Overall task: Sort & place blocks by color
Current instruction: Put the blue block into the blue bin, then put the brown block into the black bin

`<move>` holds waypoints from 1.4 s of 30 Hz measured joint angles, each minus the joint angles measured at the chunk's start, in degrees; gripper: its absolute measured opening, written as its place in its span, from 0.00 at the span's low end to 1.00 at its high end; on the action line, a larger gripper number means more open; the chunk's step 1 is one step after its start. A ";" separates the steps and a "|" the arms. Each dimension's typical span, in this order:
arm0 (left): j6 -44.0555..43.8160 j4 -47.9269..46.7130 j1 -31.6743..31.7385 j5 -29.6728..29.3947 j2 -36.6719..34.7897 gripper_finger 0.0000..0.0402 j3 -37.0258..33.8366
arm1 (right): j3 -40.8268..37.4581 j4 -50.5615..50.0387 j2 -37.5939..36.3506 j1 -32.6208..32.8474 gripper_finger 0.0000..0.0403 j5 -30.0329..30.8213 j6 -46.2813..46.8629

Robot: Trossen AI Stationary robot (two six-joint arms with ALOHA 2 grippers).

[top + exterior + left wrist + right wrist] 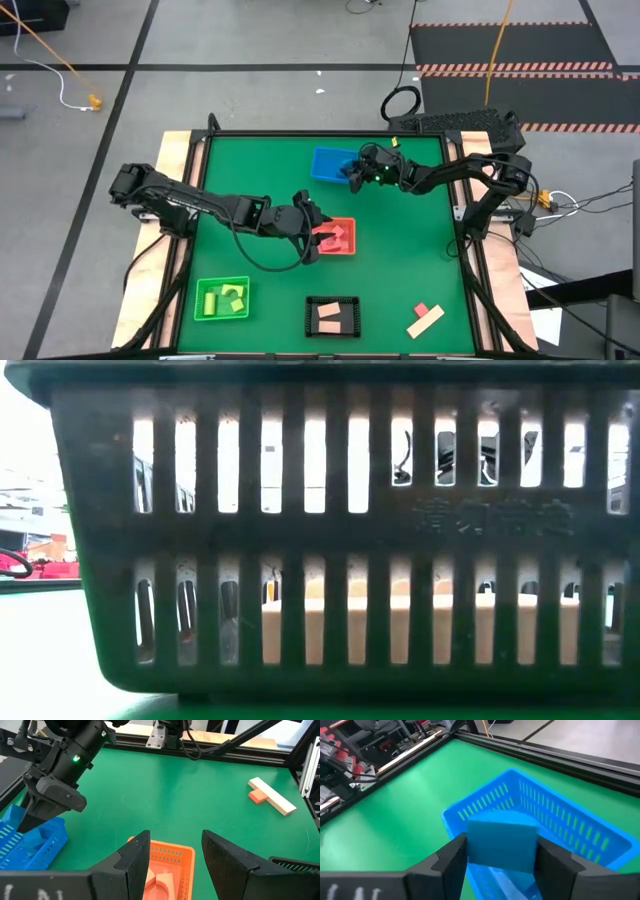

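My right gripper (354, 175) hovers over the blue bin (565, 820) at the table's far middle, opening to release a blue block (502, 845). My left gripper (175, 840) is open above the red bin (346, 246), which holds pink blocks (160, 882); it touches nothing. A tan bar (427, 321) with a pink block (423, 309) against it lies flat on the mat near the right front. The green bin (205, 312) holds yellow blocks (232, 296). Tan blocks (331, 317) lie in the black bin (332, 300). My right gripper has the blue block between its two fingers, one on each of its opposite side faces (472, 845). The block is lifted clear above the blue bin's open top, its broad face toward the wrist camera.
The black bin (320, 530) fills the low view, with tan blocks behind its slots. The green mat is open between the bins and on the right half. A raised black frame (225, 752) edges the table. Both arms work close together at mid-table.
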 joint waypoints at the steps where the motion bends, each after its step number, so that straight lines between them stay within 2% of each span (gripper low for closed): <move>1: 0.00 0.00 0.00 -0.01 0.02 0.45 0.00 | 0.00 0.00 0.00 0.00 0.48 -0.02 -0.24; 8: 0.00 -0.04 -0.02 0.00 0.02 0.45 0.00 | 0.00 0.27 -0.31 0.02 0.61 -0.22 -2.61; 11: -0.02 -0.04 -0.04 0.00 0.02 0.45 0.00 | 0.00 0.02 -1.83 0.01 0.67 -2.55 -2.61; 15: -0.05 -0.44 -0.05 0.02 0.02 0.45 0.00 | 0.00 -3.47 -7.54 0.20 0.70 -5.73 -4.34; 20: -0.37 -1.87 -0.50 0.02 0.02 0.45 0.00 | 0.00 -18.56 -18.30 4.21 0.68 -5.77 -7.94; 24: -0.35 -3.19 -0.94 0.04 0.02 0.45 0.00 | 0.00 -34.25 -25.85 11.74 0.68 -5.81 -3.51; 29: -0.35 -4.49 -1.45 0.05 0.02 0.45 0.00 | 0.00 -47.17 -31.98 25.93 0.67 -5.85 11.58; 35: -0.25 -4.72 -1.84 0.05 0.02 0.45 0.00 | 0.00 -52.34 -32.97 43.62 0.67 -5.88 31.61; 38: 0.54 -4.72 -1.84 0.04 0.02 0.45 0.00 | -0.02 -52.89 -32.27 50.86 0.67 -6.05 34.76; 42: 1.04 -4.55 -1.84 0.04 0.02 0.45 0.00 | -0.04 -53.31 -32.10 58.10 0.67 -5.74 34.11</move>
